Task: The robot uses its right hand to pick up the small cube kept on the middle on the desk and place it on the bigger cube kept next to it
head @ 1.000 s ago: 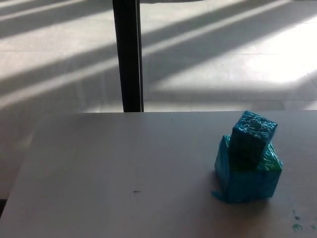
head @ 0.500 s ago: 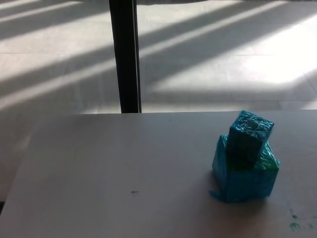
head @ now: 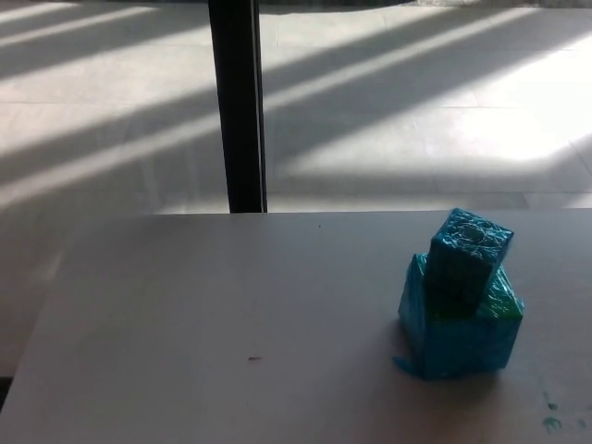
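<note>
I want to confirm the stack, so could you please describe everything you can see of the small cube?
The small cube looks wrapped in shiny, crinkled teal film with a faint pattern on its top face. It sits on top of the big cube, turned slightly relative to it and seemingly level. Only the big cube touches it; no robot hand is in view. The stack stands at the right of the desk.

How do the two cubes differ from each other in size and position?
The small cube is narrower than the big cube. The small cube sits on top, while the big cube rests on the desk. The big cube shows green patches on top; the small cube looks all blue. Both are wrapped in shiny blue.
</note>
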